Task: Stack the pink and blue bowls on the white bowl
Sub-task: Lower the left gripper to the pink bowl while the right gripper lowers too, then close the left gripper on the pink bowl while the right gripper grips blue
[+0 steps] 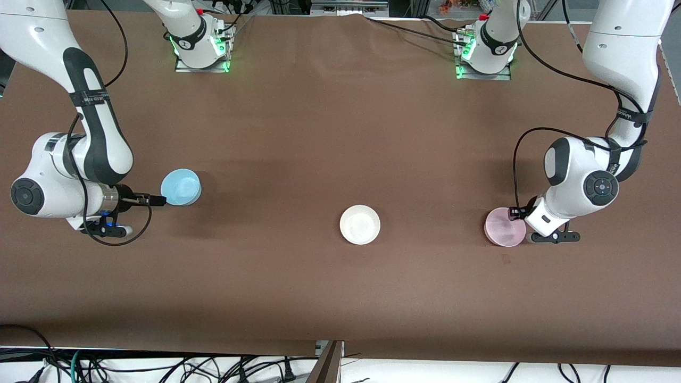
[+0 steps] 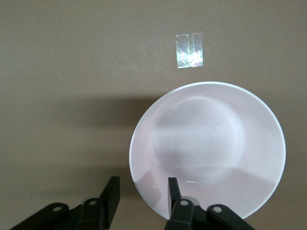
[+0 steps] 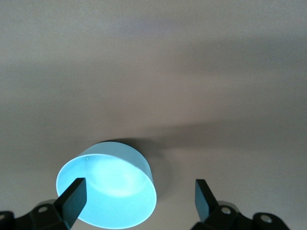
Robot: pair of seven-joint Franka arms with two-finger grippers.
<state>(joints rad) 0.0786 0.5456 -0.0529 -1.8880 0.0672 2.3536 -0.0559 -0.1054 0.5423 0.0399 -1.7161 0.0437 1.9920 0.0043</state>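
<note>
The white bowl (image 1: 360, 224) sits on the brown table midway between the arms. The light blue bowl (image 1: 181, 186) stands toward the right arm's end. My right gripper (image 1: 157, 200) is well above its rim, wide open; in the right wrist view (image 3: 139, 196) one finger (image 3: 74, 197) is over the blue bowl (image 3: 108, 191) and the other stands outside it. The pale pink bowl (image 1: 504, 227) stands toward the left arm's end. My left gripper (image 1: 515, 214) is open and straddles its rim (image 2: 141, 194), one finger (image 2: 172, 191) inside the pink bowl (image 2: 207, 153), one outside.
A small piece of clear tape (image 2: 189, 50) lies on the table beside the pink bowl. The arm bases (image 1: 202, 48) stand along the table's edge farthest from the front camera. Cables hang below the nearest edge.
</note>
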